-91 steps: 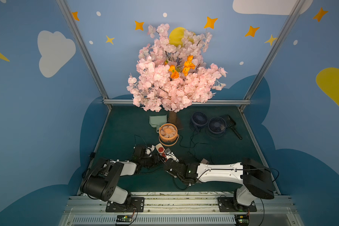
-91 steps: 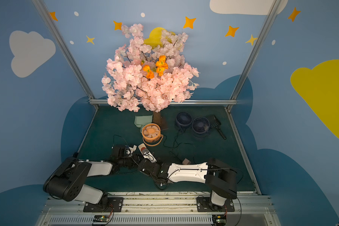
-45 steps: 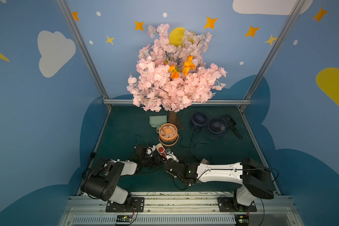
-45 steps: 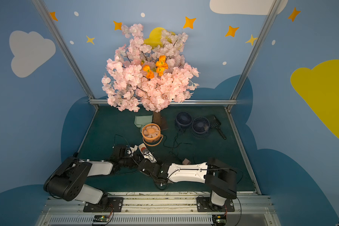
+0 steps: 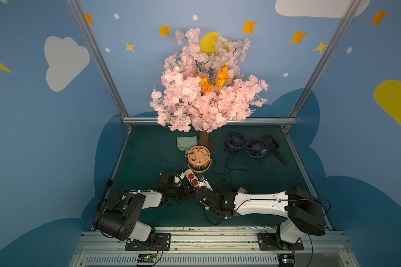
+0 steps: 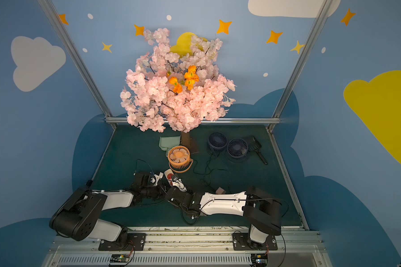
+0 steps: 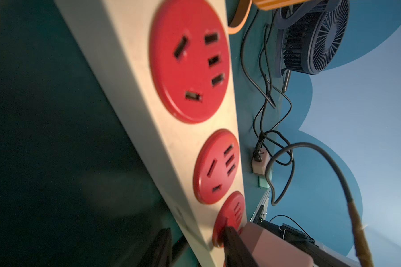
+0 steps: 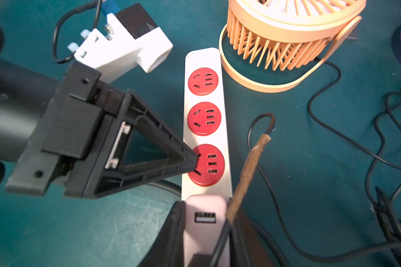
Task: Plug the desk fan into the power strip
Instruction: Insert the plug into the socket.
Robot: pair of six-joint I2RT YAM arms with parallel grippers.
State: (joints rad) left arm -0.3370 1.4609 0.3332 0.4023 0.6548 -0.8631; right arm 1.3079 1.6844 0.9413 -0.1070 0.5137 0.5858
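While the right gripper (image 8: 205,231) pinches a pink plug (image 8: 204,222), the left gripper (image 8: 192,159), tips apart, straddles the strip's edge.

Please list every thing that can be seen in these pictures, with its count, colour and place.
power strip: one, cream with red sockets, near centre of the mat
pink adapter: one, at the strip's near end, held
orange fan: one, just behind the strip
navy fans: two, back right
green scoop: one, pale, beside the tree trunk
black scoop: one, right of the navy fans
blossom tree: one, pink, back centre
black cables: several, mid mat
left hand: on the strip
right hand: closed on the pink adapter
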